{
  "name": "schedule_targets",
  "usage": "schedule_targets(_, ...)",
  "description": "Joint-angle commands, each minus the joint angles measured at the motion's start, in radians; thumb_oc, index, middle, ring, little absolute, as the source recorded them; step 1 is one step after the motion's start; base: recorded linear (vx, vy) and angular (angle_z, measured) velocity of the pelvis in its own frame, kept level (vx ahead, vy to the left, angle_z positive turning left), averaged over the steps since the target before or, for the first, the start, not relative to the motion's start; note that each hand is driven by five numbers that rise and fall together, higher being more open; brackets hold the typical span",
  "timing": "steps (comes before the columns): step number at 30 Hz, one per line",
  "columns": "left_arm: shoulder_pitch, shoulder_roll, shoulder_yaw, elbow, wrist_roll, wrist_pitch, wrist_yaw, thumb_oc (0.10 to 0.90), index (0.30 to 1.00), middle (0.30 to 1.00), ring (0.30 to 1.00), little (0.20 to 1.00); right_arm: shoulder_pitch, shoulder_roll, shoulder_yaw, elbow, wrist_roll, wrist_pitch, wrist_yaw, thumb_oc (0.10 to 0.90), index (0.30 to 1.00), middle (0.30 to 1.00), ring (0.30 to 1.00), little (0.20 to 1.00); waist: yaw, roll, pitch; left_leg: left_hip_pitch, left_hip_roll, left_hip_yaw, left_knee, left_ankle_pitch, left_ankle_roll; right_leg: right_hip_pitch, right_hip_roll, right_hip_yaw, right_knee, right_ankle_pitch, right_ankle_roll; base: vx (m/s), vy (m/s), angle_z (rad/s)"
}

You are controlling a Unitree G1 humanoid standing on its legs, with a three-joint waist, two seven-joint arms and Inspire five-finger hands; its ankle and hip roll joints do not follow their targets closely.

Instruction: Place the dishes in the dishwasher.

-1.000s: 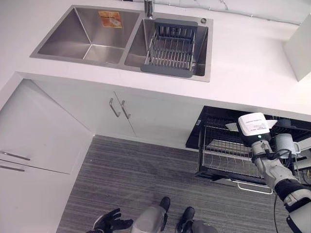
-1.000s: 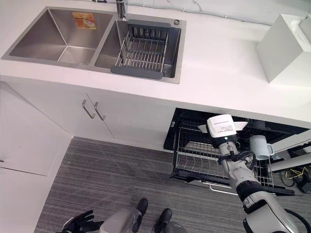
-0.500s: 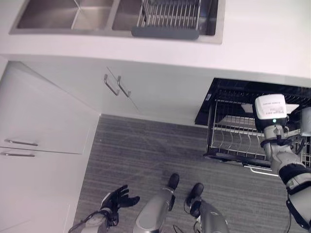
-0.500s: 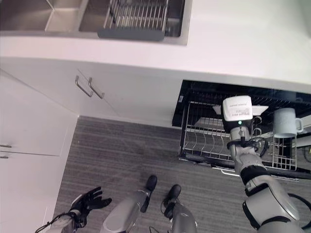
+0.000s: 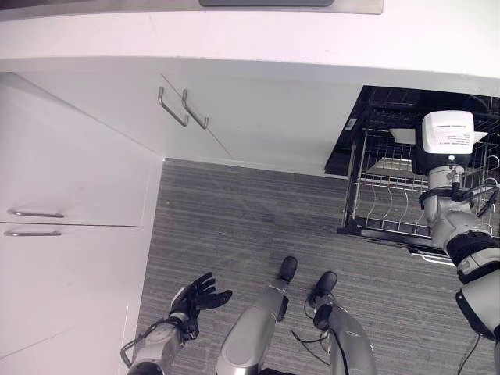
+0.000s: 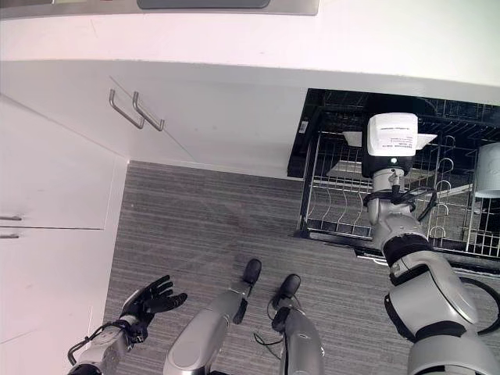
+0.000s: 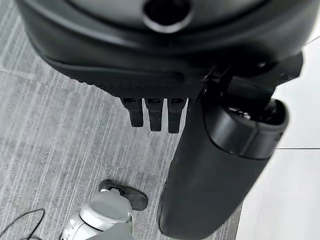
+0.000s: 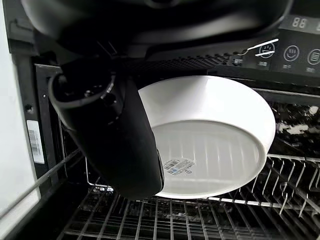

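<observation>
I see the left hand [image 5: 199, 295] low at near left over the grey floor [image 5: 234, 226], fingers spread and relaxed, holding nothing. At right, my right hand [image 8: 107, 135] is out over the pulled-out dishwasher rack [image 6: 344, 207]. The wrist view shows its thumb lying across the underside of a white bowl [image 8: 215, 145]; the bowl is pinched against the hand, tilted on edge above the rack wires, the rim at the dishwasher's opening. I can't tell whether it touches the tines. A grey mug [image 6: 488, 168] stands in the rack at far right, well apart from the bowl. To the left of the dishwasher are white cabinet doors [image 5: 234, 117] with two bar handles. The white surface [image 5: 273, 35] runs along the far edge.
</observation>
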State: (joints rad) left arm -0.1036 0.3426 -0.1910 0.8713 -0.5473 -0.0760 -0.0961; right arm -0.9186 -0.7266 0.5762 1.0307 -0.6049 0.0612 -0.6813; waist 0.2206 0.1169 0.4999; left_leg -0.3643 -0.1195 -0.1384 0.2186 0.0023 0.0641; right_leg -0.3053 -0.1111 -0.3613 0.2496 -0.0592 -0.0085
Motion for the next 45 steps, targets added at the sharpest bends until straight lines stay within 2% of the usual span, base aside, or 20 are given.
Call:
schedule_targets(1, 0.067, 0.061, -0.024, -0.013, -0.03, -0.017, 0.015, 0.8, 0.9, 0.9, 0.9, 0.9, -0.075, -0.001, 0.008, 0.013, 0.044, -0.001, 0.021, 0.547, 0.521, 0.521, 0.521, 0.521, 0.007, -0.031, -0.112, -0.047, 0.123, 0.089, 0.081, -0.167, -0.069, -0.03, -0.015, 0.089, 0.05, -0.13, 0.06, -0.03, 0.01, -0.02)
schedule_targets(3, 0.06, 0.057, -0.025, -0.007, -0.031, -0.017, 0.017, 0.8, 0.9, 0.9, 0.9, 0.9, -0.081, 0.013, 0.009, 0.019, 0.061, 0.011, 0.046, 0.621, 0.632, 0.632, 0.632, 0.632, 0.005, -0.035, -0.112, -0.044, 0.124, 0.089, 0.081, -0.17, -0.069, -0.029, -0.013, 0.094, 0.05, -0.13, 0.058, -0.02, 0.007, -0.01)
schedule_targets(5, 0.055, 0.051, -0.027, -0.006, -0.031, -0.014, 0.025, 0.8, 0.9, 0.9, 0.9, 0.9, -0.088, 0.027, 0.006, 0.019, 0.096, 0.044, 0.097, 0.8, 0.9, 0.9, 0.9, 0.9, 0.003, -0.04, -0.117, -0.039, 0.125, 0.09, 0.081, -0.172, -0.071, -0.028, -0.01, 0.1, 0.05, -0.13, 0.058, -0.02, 0.029, -0.05)
schedule_targets(8, 0.055, 0.049, -0.024, 0.002, -0.023, -0.015, 0.029, 0.8, 0.9, 0.9, 0.9, 0.9, -0.07, 0.043, -0.008, 0.02, 0.114, 0.054, 0.101, 0.8, 0.9, 0.9, 0.9, 0.9, 0.0, -0.047, -0.12, -0.031, 0.124, 0.088, 0.081, -0.176, -0.07, -0.024, -0.005, 0.111, 0.05, -0.129, 0.057, 0.0, -0.001, -0.07)
schedule_targets(13, 0.056, 0.048, -0.013, 0.002, -0.003, 0.008, 0.038, 0.8, 0.9, 0.9, 0.9, 0.9, -0.042, 0.055, -0.034, -0.026, 0.218, 0.062, 0.11, 0.8, 0.9, 0.9, 0.9, 0.9, -0.012, -0.06, -0.123, -0.018, 0.127, 0.094, 0.081, -0.181, -0.071, -0.021, 0.001, 0.127, 0.05, -0.126, 0.058, 0.01, 0.0, -0.04)
schedule_targets(15, 0.058, 0.04, -0.011, 0.009, 0.0, 0.004, 0.042, 0.8, 0.9, 0.9, 0.9, 0.9, -0.046, 0.059, -0.037, -0.051, 0.232, 0.067, 0.141, 0.8, 0.9, 0.9, 0.9, 0.9, -0.016, -0.063, -0.127, -0.015, 0.13, 0.101, 0.081, -0.185, -0.071, -0.022, 0.001, 0.129, 0.05, -0.125, 0.059, 0.01, 0.02, -0.08)
schedule_targets(18, 0.058, 0.042, -0.01, -0.004, -0.006, 0.011, 0.053, 0.8, 0.9, 0.9, 0.9, 0.9, -0.04, 0.05, -0.043, -0.095, 0.326, 0.088, 0.181, 0.8, 0.9, 0.9, 0.9, 0.9, -0.024, -0.07, -0.125, -0.009, 0.135, 0.111, 0.081, -0.188, -0.072, -0.02, 0.0, 0.135, 0.05, -0.124, 0.058, 0.0, 0.009, -0.09)
schedule_targets(22, 0.072, 0.034, 0.005, -0.015, -0.007, 0.013, 0.06, 0.8, 0.9, 0.9, 0.9, 0.9, -0.003, 0.047, -0.109, -0.163, 0.604, 0.081, 0.265, 0.8, 0.9, 0.9, 0.9, 0.9, -0.042, -0.075, -0.127, 0.002, 0.14, 0.123, 0.081, -0.194, -0.074, -0.017, 0.004, 0.15, 0.05, -0.126, 0.055, 0.01, 0.033, -0.11)
schedule_targets(23, 0.081, 0.028, 0.014, -0.02, 0.002, 0.019, 0.063, 0.8, 0.9, 0.9, 0.9, 0.9, 0.032, 0.06, -0.171, -0.205, 0.758, 0.084, 0.313, 0.8, 0.9, 0.9, 0.9, 0.9, -0.05, -0.078, -0.129, 0.012, 0.142, 0.129, 0.081, -0.196, -0.074, -0.011, 0.006, 0.155, 0.05, -0.127, 0.051, 0.04, 0.04, -0.12)
schedule_targets(26, 0.094, 0.014, 0.024, -0.022, 0.006, 0.022, 0.073, 0.8, 0.9, 0.9, 0.9, 0.9, 0.08, 0.083, -0.251, -0.262, 0.961, 0.119, 0.379, 0.8, 0.9, 0.9, 0.9, 0.9, -0.062, -0.082, -0.13, 0.025, 0.147, 0.14, 0.081, -0.2, -0.075, -0.003, 0.007, 0.162, 0.05, -0.128, 0.048, 0.03, 0.028, -0.11)
schedule_targets(27, 0.095, 0.013, 0.025, -0.021, 0.006, 0.022, 0.073, 0.8, 0.9, 0.9, 0.9, 0.9, 0.086, 0.088, -0.261, -0.268, 0.974, 0.123, 0.389, 0.8, 0.9, 0.9, 0.9, 0.9, -0.064, -0.082, -0.13, 0.026, 0.147, 0.141, 0.081, -0.201, -0.075, -0.002, 0.007, 0.163, 0.05, -0.128, 0.048, 0.03, 0.024, -0.09)
schedule_targets(30, 0.1, -0.004, 0.032, -0.014, 0.015, 0.019, 0.082, 0.8, 0.9, 0.9, 0.9, 0.9, 0.12, 0.121, -0.332, -0.312, 1.16, 0.148, 0.439, 0.8, 0.9, 0.9, 0.9, 0.9, -0.074, -0.083, -0.13, 0.039, 0.151, 0.15, 0.081, -0.204, -0.075, 0.005, 0.01, 0.172, 0.05, -0.129, 0.046, 0.04, 0.019, -0.12)
schedule_targets(34, 0.107, -0.023, 0.035, 0.008, 0.014, 0.006, 0.096, 0.8, 0.9, 0.9, 0.9, 0.9, 0.153, 0.201, -0.452, -0.384, 1.524, 0.222, 0.502, 0.8, 0.9, 0.9, 0.9, 0.9, -0.089, -0.084, -0.139, 0.059, 0.153, 0.154, 0.081, -0.209, -0.075, 0.02, 0.02, 0.191, 0.05, -0.135, 0.041, 0.05, 0.023, -0.18)
schedule_targets(35, 0.111, -0.029, 0.038, 0.015, 0.017, 0.0, 0.096, 0.8, 0.9, 0.9, 0.9, 0.9, 0.168, 0.217, -0.471, -0.407, 1.587, 0.22, 0.514, 0.8, 0.9, 0.9, 0.9, 0.9, -0.093, -0.084, -0.141, 0.063, 0.155, 0.156, 0.081, -0.21, -0.075, 0.023, 0.021, 0.194, 0.05, -0.136, 0.04, 0.04, 0.033, -0.15)
schedule_targets(39, 0.14, -0.053, 0.048, 0.029, 0.028, -0.014, 0.112, 0.8, 0.9, 0.9, 0.9, 0.9, 0.245, 0.292, -0.54, -0.568, 1.772, 0.215, 0.522, 0.8, 0.9, 0.9, 0.9, 0.9, -0.11, -0.092, -0.159, 0.081, 0.162, 0.169, 0.081, -0.214, -0.071, 0.035, 0.026, 0.204, 0.05, -0.139, 0.039, 0.06, 0.014, -0.11)
schedule_targets(45, 0.2, -0.086, 0.091, 0.03, 0.05, -0.021, 0.134, 0.8, 0.9, 0.9, 0.9, 0.9, 0.428, 0.412, -0.566, -0.889, 1.889, 0.099, 0.545, 0.8, 0.9, 0.9, 0.9, 0.9, -0.148, -0.113, -0.198, 0.112, 0.173, 0.197, 0.081, -0.219, -0.065, 0.058, 0.032, 0.222, 0.05, -0.137, 0.041, 0.08, -0.005, -0.02)
